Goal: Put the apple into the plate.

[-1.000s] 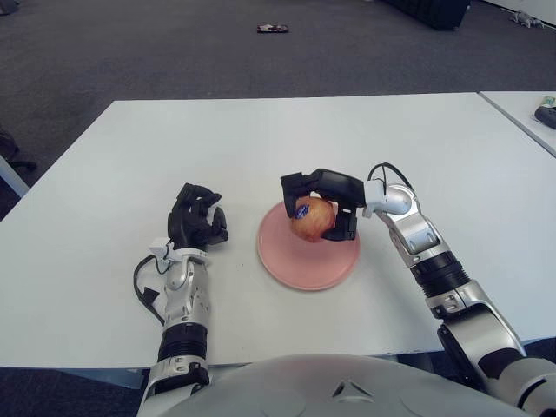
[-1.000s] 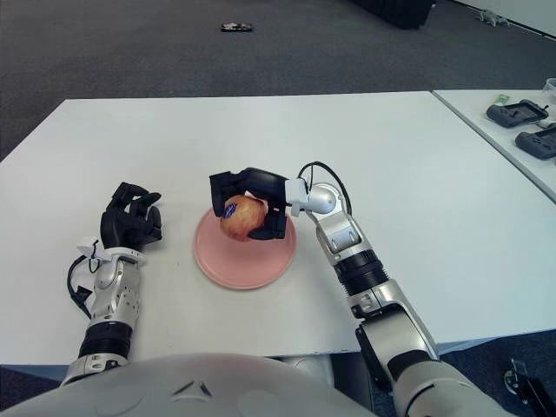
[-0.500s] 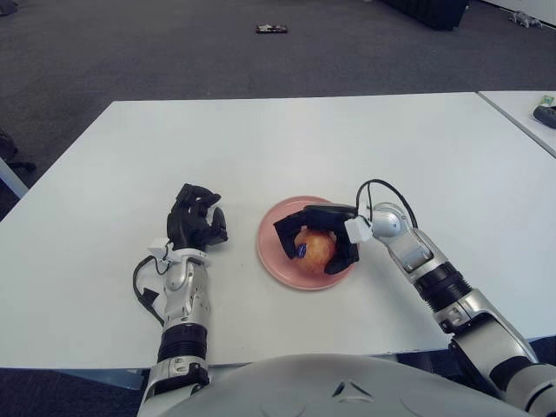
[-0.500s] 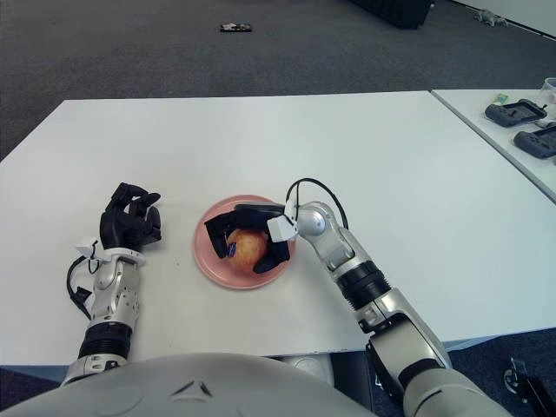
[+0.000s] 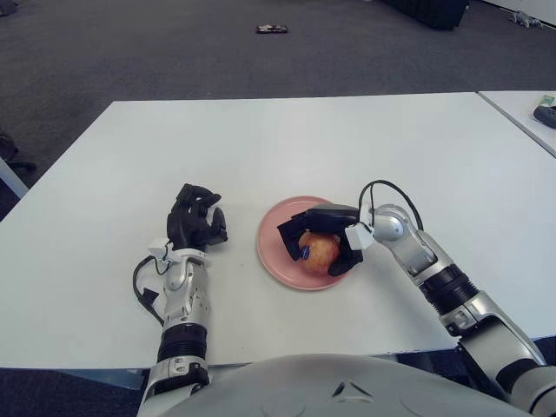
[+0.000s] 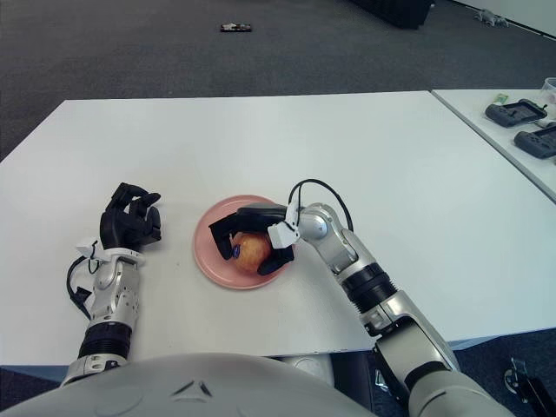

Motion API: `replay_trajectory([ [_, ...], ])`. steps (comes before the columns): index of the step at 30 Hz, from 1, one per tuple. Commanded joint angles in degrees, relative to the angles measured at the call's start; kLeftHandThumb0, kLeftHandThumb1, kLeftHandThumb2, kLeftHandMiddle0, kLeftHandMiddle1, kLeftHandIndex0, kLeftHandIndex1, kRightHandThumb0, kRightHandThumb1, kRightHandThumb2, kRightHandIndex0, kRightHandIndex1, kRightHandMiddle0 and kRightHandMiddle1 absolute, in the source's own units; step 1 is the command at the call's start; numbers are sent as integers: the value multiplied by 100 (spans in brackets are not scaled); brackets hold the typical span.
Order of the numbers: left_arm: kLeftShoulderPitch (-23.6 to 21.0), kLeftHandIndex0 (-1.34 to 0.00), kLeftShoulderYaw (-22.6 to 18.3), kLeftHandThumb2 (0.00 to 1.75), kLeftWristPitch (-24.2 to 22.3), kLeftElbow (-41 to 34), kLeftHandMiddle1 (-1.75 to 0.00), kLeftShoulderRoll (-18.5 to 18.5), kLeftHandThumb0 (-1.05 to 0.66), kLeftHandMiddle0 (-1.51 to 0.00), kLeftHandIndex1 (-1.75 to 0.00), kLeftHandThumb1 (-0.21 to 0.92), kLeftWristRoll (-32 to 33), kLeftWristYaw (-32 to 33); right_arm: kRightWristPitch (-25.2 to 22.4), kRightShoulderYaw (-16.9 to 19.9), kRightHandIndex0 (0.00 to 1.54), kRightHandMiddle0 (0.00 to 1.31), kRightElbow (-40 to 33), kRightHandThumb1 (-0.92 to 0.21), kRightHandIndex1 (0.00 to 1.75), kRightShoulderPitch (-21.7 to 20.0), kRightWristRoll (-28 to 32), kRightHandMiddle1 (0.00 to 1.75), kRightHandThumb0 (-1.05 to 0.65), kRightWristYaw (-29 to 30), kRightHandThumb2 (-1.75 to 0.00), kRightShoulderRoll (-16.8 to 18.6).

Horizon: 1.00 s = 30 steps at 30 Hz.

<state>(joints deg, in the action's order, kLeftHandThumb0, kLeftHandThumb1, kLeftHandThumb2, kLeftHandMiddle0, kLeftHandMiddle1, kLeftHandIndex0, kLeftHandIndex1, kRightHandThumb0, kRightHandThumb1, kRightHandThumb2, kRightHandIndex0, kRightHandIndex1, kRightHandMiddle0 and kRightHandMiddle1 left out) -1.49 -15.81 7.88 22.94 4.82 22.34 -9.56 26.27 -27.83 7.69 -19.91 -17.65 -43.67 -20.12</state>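
A red-yellow apple (image 5: 320,252) with a blue sticker rests on the pink plate (image 5: 276,252) near the middle of the white table (image 5: 287,148). My right hand (image 5: 318,238) reaches in from the right and its black fingers (image 5: 331,211) are curled around the apple, over its top and sides. The apple sits low on the plate's right half. My left hand (image 5: 196,220) is parked on the table left of the plate, with its fingers curled and holding nothing.
A second white table (image 6: 512,143) stands at the right with black devices (image 6: 512,113) on it. A small dark object (image 5: 272,29) lies on the grey carpet far behind. The table's front edge is close to my body.
My right hand has lowered the apple from above the plate down onto it and drawn slightly toward me. The left hand has not moved.
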Motion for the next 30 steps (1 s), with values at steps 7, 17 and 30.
replay_trajectory([
  [7, 190, -70, -25, 175, -178, 285, -175, 32, -1, -93, -166, -8, 7, -13, 231, 25, 86, 66, -317, 2, 172, -59, -721, 171, 0, 578, -169, -193],
  [17, 178, -71, -13, 175, -152, 323, -175, 14, -1, -93, -166, -8, -50, 16, 439, 128, 12, 17, -301, -27, 144, 77, -785, 152, -24, 1226, -121, -180],
  [30, 187, -69, -36, 175, -83, 262, -175, 137, -1, -91, -169, -7, -87, 193, 1028, 240, 0, 0, -253, -52, 9, 107, -723, 46, -69, 1522, -95, -331],
])
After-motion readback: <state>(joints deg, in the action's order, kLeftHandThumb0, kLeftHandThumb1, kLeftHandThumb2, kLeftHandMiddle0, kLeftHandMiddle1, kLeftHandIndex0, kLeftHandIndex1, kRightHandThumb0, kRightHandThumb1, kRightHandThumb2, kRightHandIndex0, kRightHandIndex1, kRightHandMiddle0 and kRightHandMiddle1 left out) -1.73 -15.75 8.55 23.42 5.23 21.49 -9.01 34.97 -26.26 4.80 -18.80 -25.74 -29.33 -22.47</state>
